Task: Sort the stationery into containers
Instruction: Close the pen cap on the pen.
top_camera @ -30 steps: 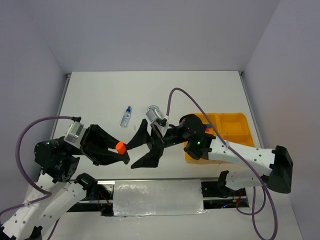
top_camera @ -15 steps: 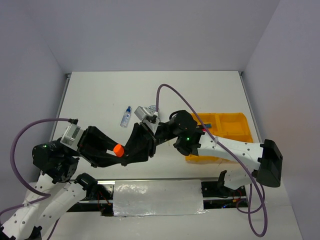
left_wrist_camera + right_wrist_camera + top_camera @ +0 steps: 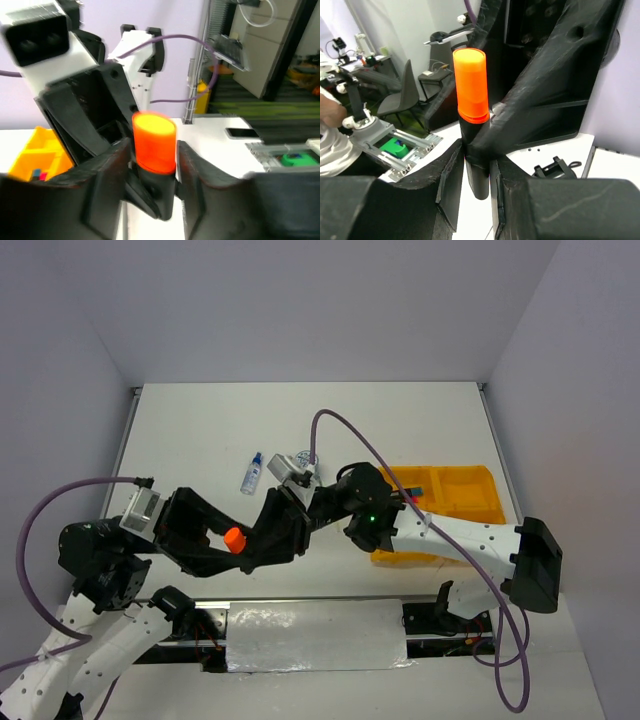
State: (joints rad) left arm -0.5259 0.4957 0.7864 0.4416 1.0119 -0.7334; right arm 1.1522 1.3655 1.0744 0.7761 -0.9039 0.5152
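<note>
An orange-capped black highlighter (image 3: 233, 538) hangs in the air over the table's near left, between both grippers. My right gripper (image 3: 252, 545) is shut on its black body (image 3: 479, 175), with the cap (image 3: 470, 92) sticking up past the fingers. My left gripper (image 3: 236, 546) flanks the cap (image 3: 153, 142), open, with a thin sliver of table showing on one side. The orange-yellow tray (image 3: 468, 495) lies at the right, and small coloured items sit in one compartment (image 3: 35, 172). A blue-capped clear bottle (image 3: 252, 473) lies on the table, with a round pot (image 3: 283, 462) beside it, partly behind my right wrist.
A silvery-white sheet (image 3: 315, 635) covers the near edge between the arm bases. My right arm's purple cable (image 3: 325, 435) loops over the table's middle. White walls close the table at the back and on both sides.
My right gripper reached left and shut on the highlighter's body. My left gripper, which held it, has loosened round the cap. The highlighter drifted slightly left.
</note>
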